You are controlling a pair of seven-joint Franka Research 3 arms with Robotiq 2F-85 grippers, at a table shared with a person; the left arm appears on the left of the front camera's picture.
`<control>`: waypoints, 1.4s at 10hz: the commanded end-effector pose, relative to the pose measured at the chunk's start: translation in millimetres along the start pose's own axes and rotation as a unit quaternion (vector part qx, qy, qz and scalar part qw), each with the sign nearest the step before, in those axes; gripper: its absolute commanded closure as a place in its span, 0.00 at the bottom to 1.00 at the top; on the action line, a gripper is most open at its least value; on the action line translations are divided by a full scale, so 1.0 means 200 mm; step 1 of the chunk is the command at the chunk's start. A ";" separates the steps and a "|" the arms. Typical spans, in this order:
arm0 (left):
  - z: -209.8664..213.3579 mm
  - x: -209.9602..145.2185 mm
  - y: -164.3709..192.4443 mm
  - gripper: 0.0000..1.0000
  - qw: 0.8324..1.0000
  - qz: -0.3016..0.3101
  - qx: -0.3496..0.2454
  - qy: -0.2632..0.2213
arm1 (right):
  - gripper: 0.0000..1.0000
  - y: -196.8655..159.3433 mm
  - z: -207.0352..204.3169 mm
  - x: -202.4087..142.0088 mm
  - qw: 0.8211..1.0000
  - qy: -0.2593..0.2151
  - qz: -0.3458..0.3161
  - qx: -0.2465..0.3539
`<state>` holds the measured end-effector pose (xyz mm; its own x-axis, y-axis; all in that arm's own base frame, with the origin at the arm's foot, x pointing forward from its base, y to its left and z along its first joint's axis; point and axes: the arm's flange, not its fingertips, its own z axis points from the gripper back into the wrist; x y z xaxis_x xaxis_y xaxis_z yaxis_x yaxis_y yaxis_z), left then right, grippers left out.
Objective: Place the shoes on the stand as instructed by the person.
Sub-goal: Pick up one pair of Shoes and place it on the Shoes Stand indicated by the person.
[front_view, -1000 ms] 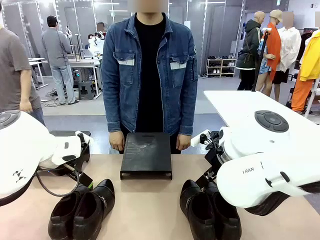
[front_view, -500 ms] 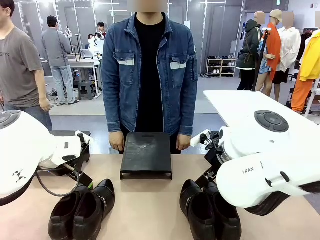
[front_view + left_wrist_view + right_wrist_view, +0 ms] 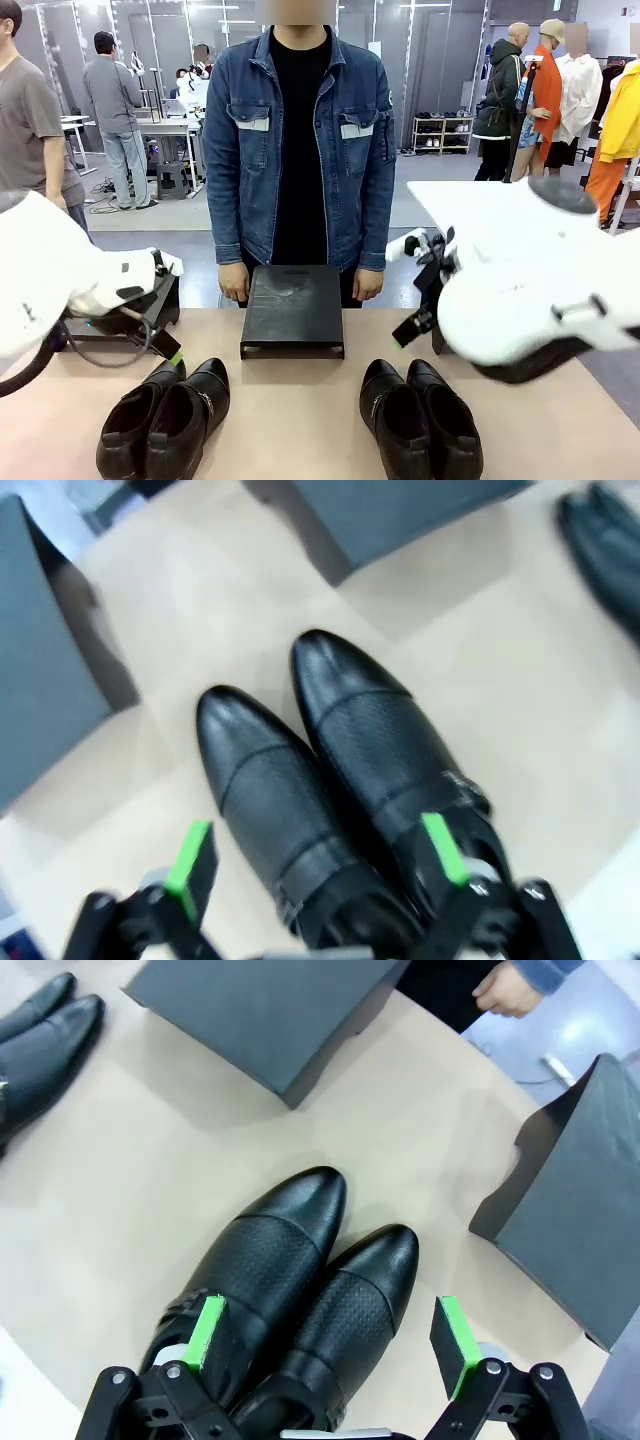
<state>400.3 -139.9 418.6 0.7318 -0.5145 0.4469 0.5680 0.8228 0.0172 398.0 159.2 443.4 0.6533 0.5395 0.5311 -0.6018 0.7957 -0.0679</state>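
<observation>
Two pairs of glossy black dress shoes stand on the table (image 3: 290,400) in the front view: the left pair (image 3: 165,420) and the right pair (image 3: 420,420), toes toward the black stand (image 3: 292,310), which sits between them at the far edge. The person (image 3: 300,150) in a denim jacket stands behind the stand, a hand (image 3: 367,285) at each far corner, as before. Compared with half a second earlier, the left arm (image 3: 40,270) and right arm (image 3: 520,290) have risen. The right arm, motion-blurred, no longer overlaps the right pair. Neither pair has shifted.

Left wrist view (blurred): the left gripper (image 3: 315,850) is spread wide, nothing held, poised over the heel end of the left pair.

Right wrist view: the right gripper (image 3: 330,1338) is likewise wide apart and empty above the right pair, one green pad to each side.
</observation>
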 end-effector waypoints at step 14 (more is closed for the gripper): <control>0.81 -1.33 1.12 0.00 0.835 0.192 -0.450 -0.253 | 0.00 -1.10 0.85 -1.22 0.856 -0.200 -0.222 0.423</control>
<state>266.0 217.7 445.5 0.8056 0.0765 0.5875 0.5499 0.2724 -0.7896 290.7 -196.1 468.9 0.8161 -0.0168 0.5776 -0.5410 0.3290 0.7740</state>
